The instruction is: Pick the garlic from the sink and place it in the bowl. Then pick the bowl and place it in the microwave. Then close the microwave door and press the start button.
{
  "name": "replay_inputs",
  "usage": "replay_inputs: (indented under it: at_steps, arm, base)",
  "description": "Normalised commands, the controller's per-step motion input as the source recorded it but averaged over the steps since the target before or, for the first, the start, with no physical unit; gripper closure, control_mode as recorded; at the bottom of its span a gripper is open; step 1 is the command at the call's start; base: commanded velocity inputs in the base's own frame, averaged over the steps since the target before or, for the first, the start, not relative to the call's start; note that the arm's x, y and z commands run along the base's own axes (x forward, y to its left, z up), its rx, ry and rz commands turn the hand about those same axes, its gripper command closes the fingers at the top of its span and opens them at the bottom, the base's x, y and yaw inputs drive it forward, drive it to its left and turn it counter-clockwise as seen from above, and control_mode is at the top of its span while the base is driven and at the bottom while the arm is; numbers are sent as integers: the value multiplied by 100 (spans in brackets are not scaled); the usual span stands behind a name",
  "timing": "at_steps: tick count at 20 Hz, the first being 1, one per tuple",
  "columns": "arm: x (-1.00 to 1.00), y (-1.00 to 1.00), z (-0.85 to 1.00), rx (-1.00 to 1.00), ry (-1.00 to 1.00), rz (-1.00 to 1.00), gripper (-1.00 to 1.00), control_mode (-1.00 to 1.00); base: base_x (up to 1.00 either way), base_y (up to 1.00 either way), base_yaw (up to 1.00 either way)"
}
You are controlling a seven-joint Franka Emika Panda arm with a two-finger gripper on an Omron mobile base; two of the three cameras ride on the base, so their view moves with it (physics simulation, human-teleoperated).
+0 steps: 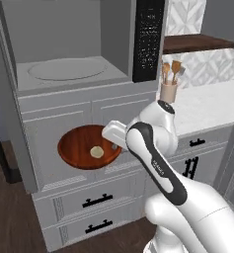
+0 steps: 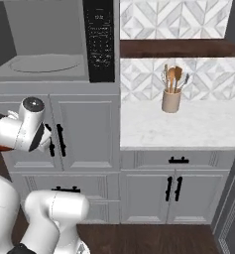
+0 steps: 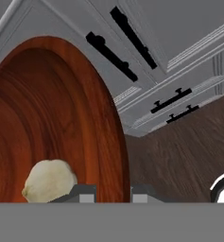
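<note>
The microwave (image 1: 64, 47) fills the upper left of the left base view, its cavity open with the white turntable (image 1: 65, 69) bare and the black control panel (image 1: 148, 39) on its right edge. The door itself I cannot place in these frames. Below it run grey cabinet fronts (image 1: 64, 113) and drawers with black handles (image 1: 97, 199). At the right of the frame, a pale stone surface (image 1: 212, 106) carries a utensil holder (image 1: 169, 91).

The bowl (image 1: 90, 147) sits at centre left of the left base view, in front of the cabinets and below the cavity, carried in the air by my arm. In the hand view its reddish-brown wall takes up the left half of the frame. My tool (image 3: 112, 194) is pinched narrow on the bowl's rim at the bottom of that view, one fingertip (image 3: 85, 194) inside and the other outside. The garlic (image 1: 96, 151) lies loose inside the bowl, near the grasped edge.

I judge the step to be lifting the bowl into the microwave. The risks: a rim grip on a wide bowl may let it tilt or slip, the garlic may roll out, and the far rim may strike the cavity's lower ledge if I raise too little.
</note>
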Motion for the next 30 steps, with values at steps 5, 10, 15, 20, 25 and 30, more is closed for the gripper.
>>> replay_inputs:
  at_steps: [5,10,15,20,25,30]
  arm:
    - [0,0,0,0,0,0,100,100]
    - [0,0,0,0,0,0,100,100]
    - [0,0,0,0,0,0,100,100]
    - [0,0,0,0,0,0,100,100]
    - [0,0,0,0,0,0,100,100]
    - [0,0,0,0,0,0,100,100]
  base:
    - [64,-1,30]
    - [34,12,0]
    - [56,59,0]
    - [0,13,22]
    - [38,-1,31]
    - [9,-1,11]
